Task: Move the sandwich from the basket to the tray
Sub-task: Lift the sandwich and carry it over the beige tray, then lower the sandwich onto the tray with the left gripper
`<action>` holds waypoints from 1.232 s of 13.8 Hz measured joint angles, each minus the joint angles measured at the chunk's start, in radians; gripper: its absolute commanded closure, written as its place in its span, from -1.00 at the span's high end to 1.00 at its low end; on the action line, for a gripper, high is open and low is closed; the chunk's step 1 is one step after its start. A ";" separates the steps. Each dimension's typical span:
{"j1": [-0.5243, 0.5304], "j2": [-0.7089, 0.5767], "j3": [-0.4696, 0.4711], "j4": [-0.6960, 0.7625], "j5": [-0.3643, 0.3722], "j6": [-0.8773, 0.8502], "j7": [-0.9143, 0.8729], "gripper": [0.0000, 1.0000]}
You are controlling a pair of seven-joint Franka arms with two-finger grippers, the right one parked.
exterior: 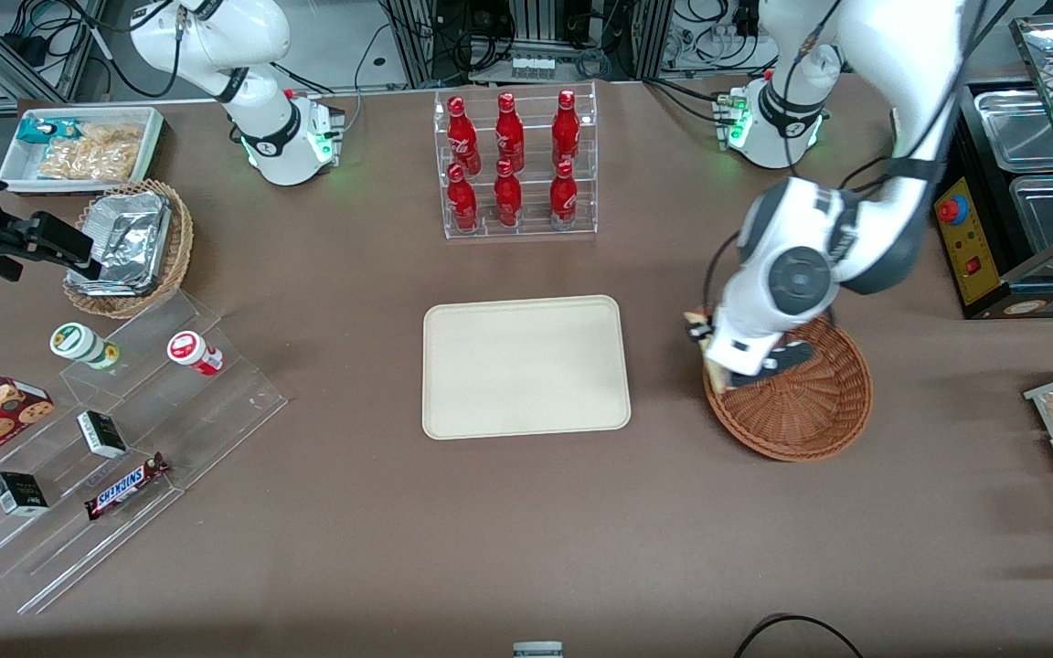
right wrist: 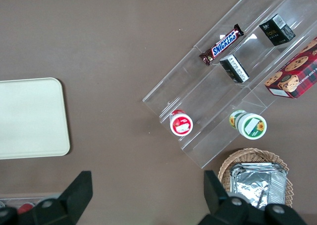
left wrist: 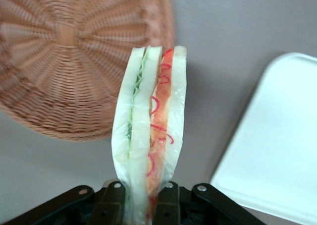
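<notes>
Sandwich [left wrist: 151,131] base hidden in gripper [left wrist: 141,197]

Woven wicker basket [left wrist: 64,61], glossy clear-wrapped sandwich [left wrist: 151,131], smooth matt tray [exterior: 526,366].

Black gripper [left wrist: 140,205]; white sandwich [left wrist: 148,136], red-green layers; reddish-brown basket [left wrist: 64,61].

High front overview; both downward wrist views sharing the tray [exterior: 526,366].
</notes>
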 measured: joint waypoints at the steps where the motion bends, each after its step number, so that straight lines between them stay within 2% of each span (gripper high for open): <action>1: -0.035 0.021 0.000 0.025 0.000 0.007 -0.007 -0.89; 11: -0.321 0.281 0.001 0.313 0.002 0.089 -0.198 -0.93; 14: -0.373 0.352 0.003 0.379 0.028 0.116 -0.230 -0.93; 17: -0.382 0.406 0.004 0.420 0.058 0.124 -0.252 -0.92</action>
